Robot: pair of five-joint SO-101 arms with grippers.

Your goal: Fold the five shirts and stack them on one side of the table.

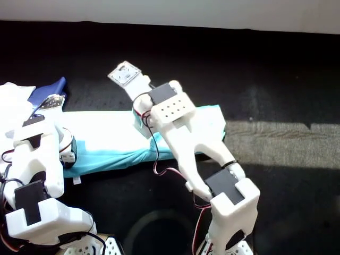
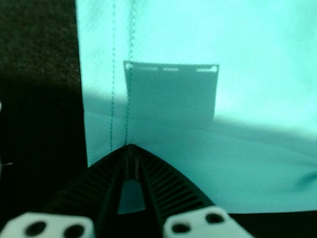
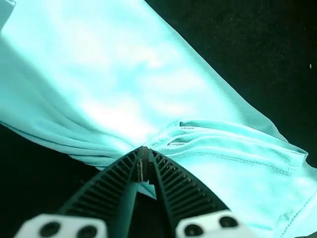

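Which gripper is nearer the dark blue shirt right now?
Left. The left gripper holds the turquoise shirt at the end beside the dark blue shirt; the right gripper holds it farther along.

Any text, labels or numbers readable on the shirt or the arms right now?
None can be read.
The shirt has a sewn patch: no legible print shows on it.
The board on an arm's wrist: markings too small to read.

Left arm (image 1: pixel 34 170) stands at the table's (image 1: pixel 276 79) left edge, left end effector (image 2: pixel 130 148) lowered, fingertips together. Right arm (image 1: pixel 194 149) extends toward mid-table, right end effector (image 3: pixel 142 154) pinched on a shirt (image 3: pixel 124 89) fold.
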